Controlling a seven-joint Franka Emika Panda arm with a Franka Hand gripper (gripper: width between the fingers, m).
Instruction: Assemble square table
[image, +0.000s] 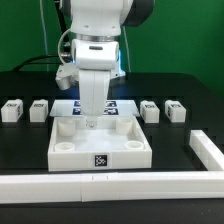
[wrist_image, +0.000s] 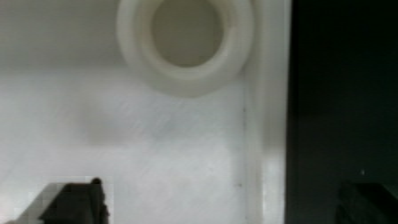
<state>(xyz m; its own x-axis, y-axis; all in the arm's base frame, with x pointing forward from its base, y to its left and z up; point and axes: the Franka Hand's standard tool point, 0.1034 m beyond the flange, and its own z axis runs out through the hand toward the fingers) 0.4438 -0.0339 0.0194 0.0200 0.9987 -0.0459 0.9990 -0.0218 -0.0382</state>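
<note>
In the exterior view the light is bright and even; my white arm (image: 100, 25) and the square top (image: 65, 158) nearly bleach out against the black table (image: 25, 142), with faint soft shadows inside the rim. My wrist view is dimmer, grey and blurred: the corner socket (wrist_image: 183, 40) is soft-edged, my fingers (wrist_image: 71, 203) dark smudges

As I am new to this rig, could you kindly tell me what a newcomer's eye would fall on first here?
The white arm's open gripper hangs over the far part of the square table top in the middle of the scene. The wrist view looks down on one round corner socket. Four leg blocks lie loose on the black table, two on each side of the top in the exterior view.
</note>
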